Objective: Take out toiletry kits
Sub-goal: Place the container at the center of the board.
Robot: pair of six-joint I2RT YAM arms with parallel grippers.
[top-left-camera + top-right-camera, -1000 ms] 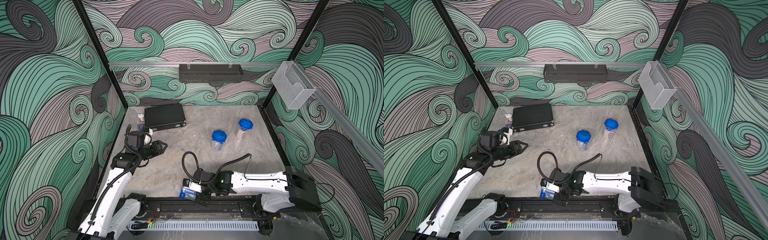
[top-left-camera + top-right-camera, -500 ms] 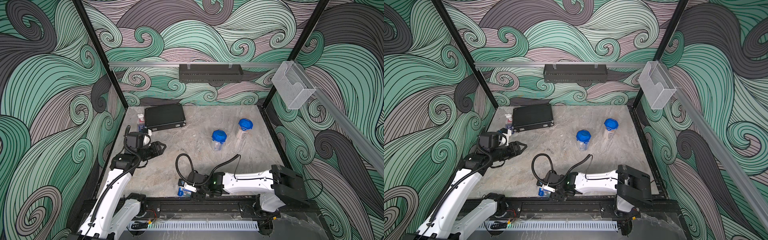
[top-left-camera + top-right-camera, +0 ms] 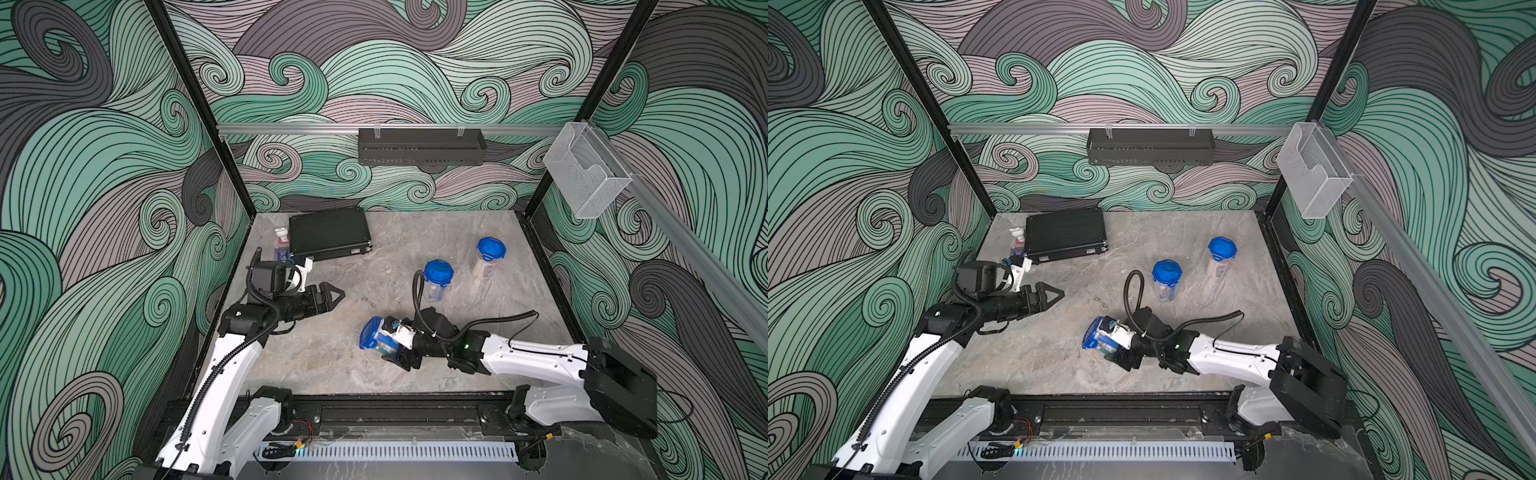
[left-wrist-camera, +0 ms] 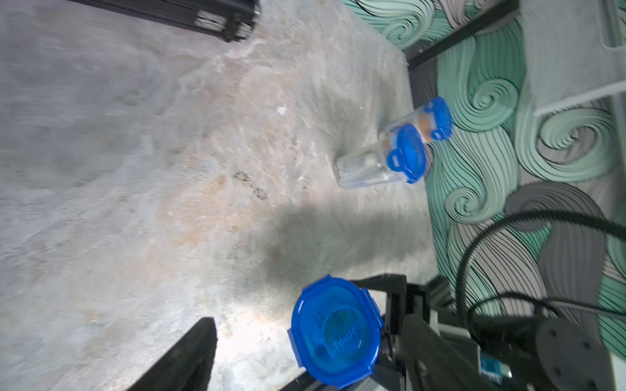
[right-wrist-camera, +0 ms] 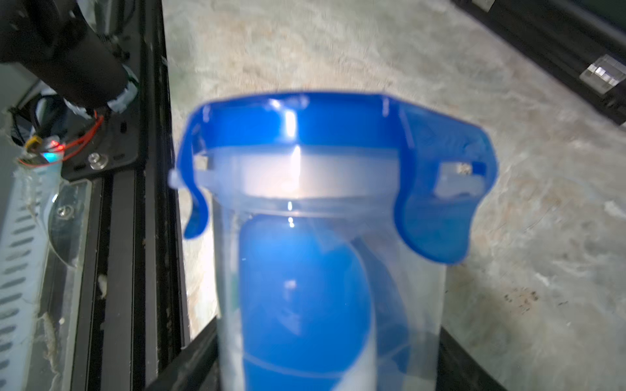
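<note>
Marbled grey table (image 3: 324, 365), wave-patterned walls. Black ribbed case (image 3: 328, 232) at rear. My right gripper (image 3: 392, 344) has clamped the clear plastic jar with blue clip lid (image 3: 369, 334), toiletry kit (image 5: 298, 287) sealed inside, and carried it from the front rail toward centre. My left gripper (image 3: 334, 293), empty, has just spread wide, so I judge unlidding is next. Two matching jars (image 3: 436, 282) stand behind.

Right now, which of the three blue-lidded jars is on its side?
The jar gripped by the right fingers: it is held sideways, while the other two stand upright farther back.
</note>
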